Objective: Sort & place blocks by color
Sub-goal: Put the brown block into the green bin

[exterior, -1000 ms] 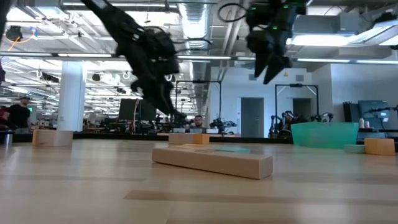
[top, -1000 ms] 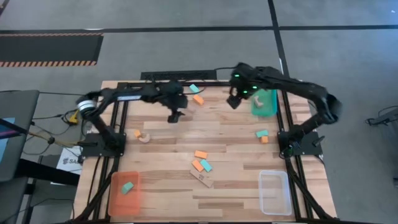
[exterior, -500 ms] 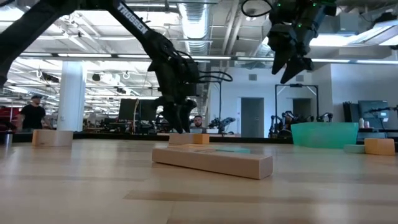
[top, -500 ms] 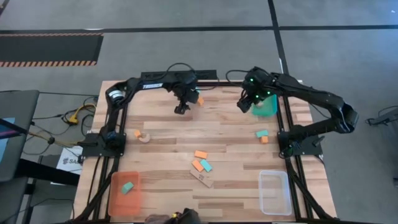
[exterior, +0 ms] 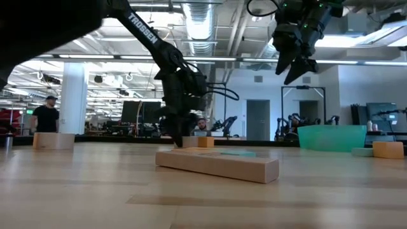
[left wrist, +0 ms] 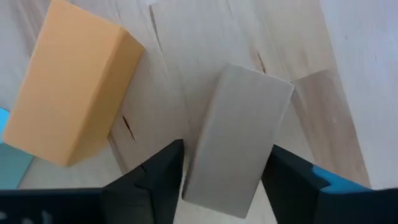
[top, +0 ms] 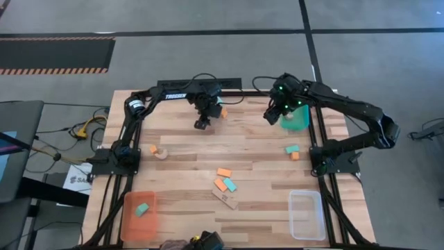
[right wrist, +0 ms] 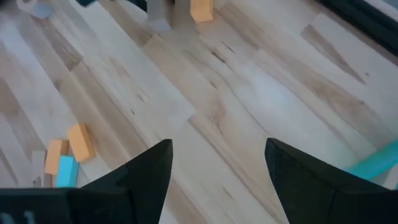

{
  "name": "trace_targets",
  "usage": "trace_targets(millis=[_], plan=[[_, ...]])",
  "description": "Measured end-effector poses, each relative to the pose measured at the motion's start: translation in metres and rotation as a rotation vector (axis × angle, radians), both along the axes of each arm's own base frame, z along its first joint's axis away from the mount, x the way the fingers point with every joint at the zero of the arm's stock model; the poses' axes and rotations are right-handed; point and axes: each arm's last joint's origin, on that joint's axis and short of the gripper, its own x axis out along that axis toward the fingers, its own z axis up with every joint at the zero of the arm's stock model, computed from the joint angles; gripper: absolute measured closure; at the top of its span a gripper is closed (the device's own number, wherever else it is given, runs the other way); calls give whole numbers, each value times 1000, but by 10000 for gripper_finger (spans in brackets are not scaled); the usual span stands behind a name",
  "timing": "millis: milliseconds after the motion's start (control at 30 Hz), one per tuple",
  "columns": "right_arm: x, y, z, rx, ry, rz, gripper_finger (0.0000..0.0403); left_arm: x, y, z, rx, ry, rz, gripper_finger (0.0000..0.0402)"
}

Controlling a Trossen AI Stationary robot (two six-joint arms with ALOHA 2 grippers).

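My left gripper points down at the far middle of the table, its fingers on either side of a tan block that lies flat on the wood. An orange block lies just beside it, with a teal block's corner past that. My right gripper hangs open and holds nothing, above the table beside the teal tray. More orange, teal and tan blocks lie in the middle, near the left and at the right. My left gripper has the tan block's two long sides between its two fingers, with no gap showing on either side. The fingers come from above, pointing steeply down, and lie across the block near one end. The block rests flat on the table.
An orange tray with one teal block in it stands at the near left. A clear tray stands at the near right. A long tan block lies close to the low camera. Black frame rails run along both sides.
My left gripper has come down toward the far edge and tipped to point more steeply down, ending at the tan block by the orange one. My right gripper has drifted a little toward the table's right edge, nearer the teal tray.
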Motion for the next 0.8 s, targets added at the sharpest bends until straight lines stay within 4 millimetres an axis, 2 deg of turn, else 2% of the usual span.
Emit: trace_targets(millis=[167, 333, 533, 667, 800], plan=[[3, -1, 2, -8, -37, -14, 122, -3, 0, 2, 13, 42, 72, 303], [16, 4, 9, -91, -124, 60, 121, -11, -8, 16, -123, 68, 202, 302], [40, 24, 23, -280, -272, 277, 121, -31, -34, 67, -521, -18, 214, 302], [57, 41, 38, -465, -425, 445, 121, -42, -48, 108, -871, -232, 180, 302], [70, 62, 53, -666, -574, 652, 121, -46, -56, 134, -1103, -392, 111, 302]])
